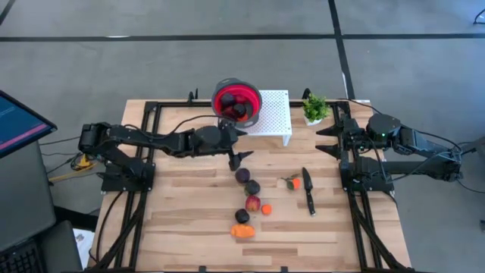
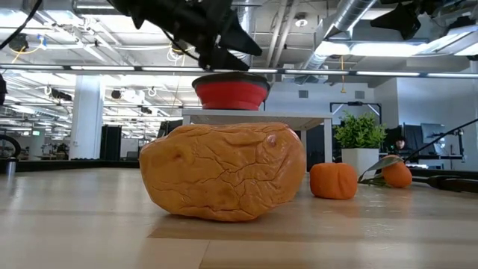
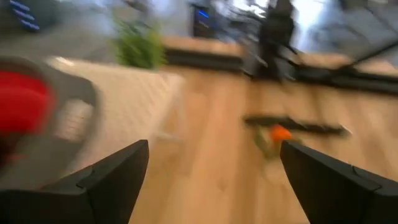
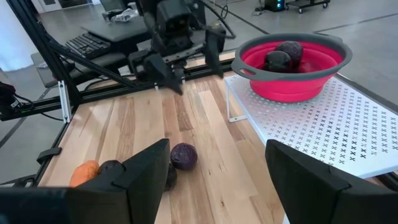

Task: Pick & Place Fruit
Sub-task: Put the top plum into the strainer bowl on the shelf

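The left gripper (image 1: pixel 241 158), spread wide and empty just beside the red bowl (image 1: pixel 236 100), risks clipping its rim or nudging the purple plum (image 1: pixel 242 175) below it away, while the right gripper (image 1: pixel 327 140) waits part-open, holding nothing.

Place: an open-plan robotics lab or industrial office hall
Ceiling: exposed ducts and pipes (image 2: pixel 299 30) with strip lights
Floor: grey concrete with dark lines (image 1: pixel 345 53)
Work spot: wooden desk (image 1: pixel 189 227) carrying two arms bolted to black frames
Surroundings: a monitor (image 1: pixel 19 125) to the left, a keyboard (image 4: pixel 87 43), far workstations
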`<action>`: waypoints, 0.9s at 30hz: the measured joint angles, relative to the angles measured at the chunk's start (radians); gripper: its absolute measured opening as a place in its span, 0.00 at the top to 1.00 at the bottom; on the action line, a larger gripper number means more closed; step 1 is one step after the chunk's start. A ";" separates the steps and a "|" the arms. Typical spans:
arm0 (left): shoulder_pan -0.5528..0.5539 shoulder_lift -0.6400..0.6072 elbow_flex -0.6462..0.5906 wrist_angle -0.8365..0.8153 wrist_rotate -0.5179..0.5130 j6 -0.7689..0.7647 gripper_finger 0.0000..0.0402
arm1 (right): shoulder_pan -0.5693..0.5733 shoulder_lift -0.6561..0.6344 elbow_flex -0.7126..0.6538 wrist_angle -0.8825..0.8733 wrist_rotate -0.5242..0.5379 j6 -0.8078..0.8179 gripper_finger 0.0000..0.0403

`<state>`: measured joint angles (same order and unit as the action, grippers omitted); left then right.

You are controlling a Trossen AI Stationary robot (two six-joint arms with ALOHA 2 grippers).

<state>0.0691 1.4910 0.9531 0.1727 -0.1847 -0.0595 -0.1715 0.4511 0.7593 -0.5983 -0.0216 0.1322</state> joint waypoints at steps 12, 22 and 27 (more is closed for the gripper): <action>0.011 0.011 0.000 -0.252 0.196 0.189 0.11 | 0.000 0.000 0.000 0.000 0.000 0.000 0.35; 0.000 0.077 -0.001 -0.264 0.223 0.204 0.11 | 0.000 0.000 0.000 0.000 0.000 0.000 0.35; -0.013 0.131 0.000 -0.264 0.226 0.202 0.11 | 0.000 0.000 0.000 0.000 0.000 0.000 0.35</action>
<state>0.0561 1.6216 0.9527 -0.0917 0.0414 0.1423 -0.1715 0.4511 0.7596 -0.5983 -0.0218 0.1322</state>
